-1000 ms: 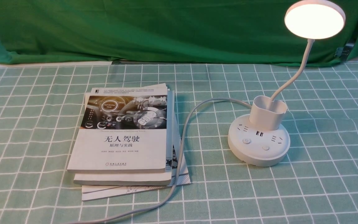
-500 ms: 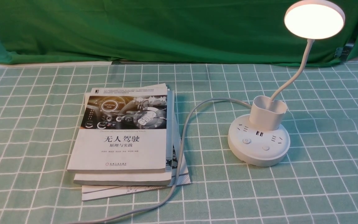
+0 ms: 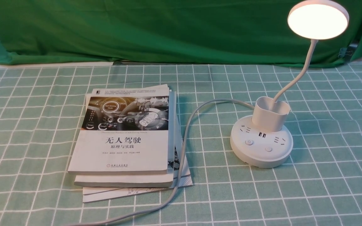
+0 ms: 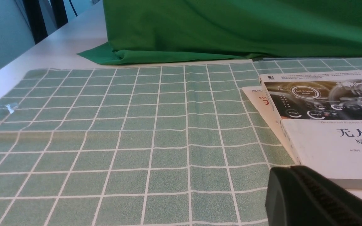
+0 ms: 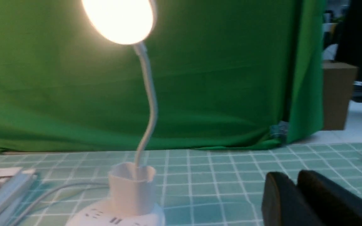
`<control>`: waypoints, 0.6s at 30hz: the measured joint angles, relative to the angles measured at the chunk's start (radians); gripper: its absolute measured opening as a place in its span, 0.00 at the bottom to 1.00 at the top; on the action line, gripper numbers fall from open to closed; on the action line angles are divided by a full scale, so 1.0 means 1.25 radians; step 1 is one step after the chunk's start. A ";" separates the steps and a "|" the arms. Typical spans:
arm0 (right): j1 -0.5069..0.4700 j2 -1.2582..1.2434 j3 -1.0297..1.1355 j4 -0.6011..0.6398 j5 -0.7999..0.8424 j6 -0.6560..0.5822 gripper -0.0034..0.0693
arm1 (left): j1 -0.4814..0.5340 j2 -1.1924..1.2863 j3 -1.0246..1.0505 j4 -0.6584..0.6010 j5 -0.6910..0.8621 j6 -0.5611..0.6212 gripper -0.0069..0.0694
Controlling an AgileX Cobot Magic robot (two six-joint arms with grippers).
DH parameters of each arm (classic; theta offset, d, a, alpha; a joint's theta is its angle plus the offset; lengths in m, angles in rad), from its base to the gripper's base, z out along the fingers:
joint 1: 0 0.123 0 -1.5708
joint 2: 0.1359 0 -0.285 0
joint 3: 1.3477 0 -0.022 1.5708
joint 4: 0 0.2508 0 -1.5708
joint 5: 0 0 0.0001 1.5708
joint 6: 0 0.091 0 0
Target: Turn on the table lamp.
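In the front view, the top book of a stack of white paperback books [image 3: 124,138] bears the title "无人驾驶" with "原理与实践" under it, and "Self-Driving Mode" in a ring on its dark cover picture. The smaller print is too fine for us to read. The white plastic table lamp with a round disc head [image 3: 270,114] stands to the right of the stack, well apart from it, on the green checked tablecloth [image 3: 27,125]. Its head glows warm white above the base, and its thin neck rises from the cup-shaped holder. A grey power cable [image 3: 184,141] runs from the base along the right edge of the books toward the near edge of the table. A plain green backdrop cloth [image 3: 168,31] hangs behind.

In the left wrist view, we read "Self-Driving Mode" and "无人" on the cover again. The left gripper [image 4: 294,188] shows only as one dark ribbed block, shut on nothing. It is held well above the tablecloth, short of the stack.

In the right wrist view, the right gripper [image 5: 294,182] has its two dark fingers [image 5: 275,201] partly open with a small gap between, holding nothing. It is held high and level, near the lit lamp but not touching it. A brown cardboard box [image 5: 338,94] stands beyond the backdrop.
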 joint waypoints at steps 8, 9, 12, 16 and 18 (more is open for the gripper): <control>-0.014 -0.001 0.002 -0.007 0.131 -0.015 0.27 | 0.000 0.000 0.000 0.000 0.000 0.000 0.12; -0.006 -0.001 0.002 -0.007 0.142 -0.017 0.27 | 0.000 0.000 0.000 0.005 0.000 0.000 0.12; 0.009 -0.001 0.002 -0.007 0.181 -0.017 0.28 | 0.000 0.000 0.000 0.000 0.000 0.000 0.12; 0.016 -0.001 0.002 -0.007 0.193 -0.017 0.30 | 0.000 0.000 0.000 0.000 0.000 0.000 0.12; 0.016 -0.001 0.002 -0.007 0.193 -0.017 0.30 | 0.000 0.000 0.000 0.000 0.000 0.000 0.12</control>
